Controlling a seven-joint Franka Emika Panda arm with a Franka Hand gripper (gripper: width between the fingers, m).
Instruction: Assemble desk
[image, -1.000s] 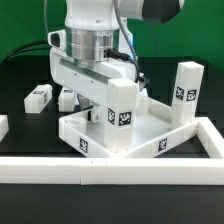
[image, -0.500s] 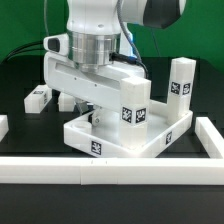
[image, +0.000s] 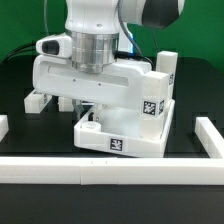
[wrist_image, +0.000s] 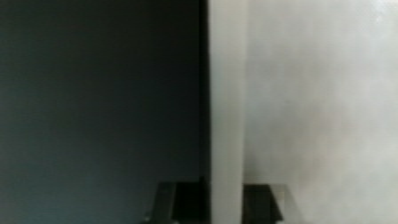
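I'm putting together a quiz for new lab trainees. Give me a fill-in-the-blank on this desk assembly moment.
1. The number of upright legs visible on the tabletop is ____.
2. The loose legs lie on the black table at the exterior view's ____.
3. The long border rail in front of the tabletop is coloured ____.

Missing words: two; left; white.

White tabletop (image: 145, 143), black-and-white-tagged leg (image: 152, 105)
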